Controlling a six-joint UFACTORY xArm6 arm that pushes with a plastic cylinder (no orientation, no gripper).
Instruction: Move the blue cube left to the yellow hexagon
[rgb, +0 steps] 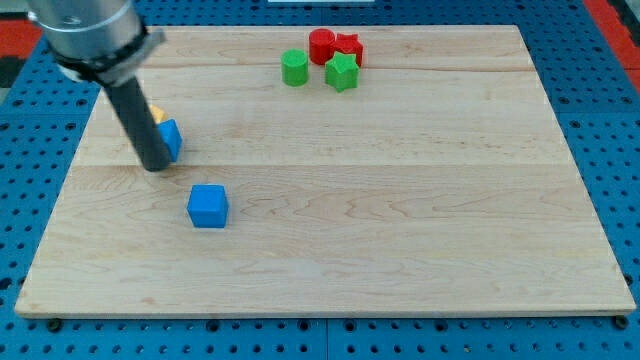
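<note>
A blue cube (208, 206) lies on the wooden board (400, 200) at the view's left, lower middle. My tip (156, 166) rests on the board up and to the left of it, a short gap away. Just right of the rod, a second blue block (171, 138) touches it, its shape partly hidden. A small patch of a yellow block (157, 115) shows behind the rod, above that blue block; its shape cannot be made out.
Near the view's top middle sits a cluster: a green cylinder (294, 67), a green star-like block (342, 72), a red cylinder (322, 44) and a red block (349, 47). Blue pegboard (600, 120) surrounds the board.
</note>
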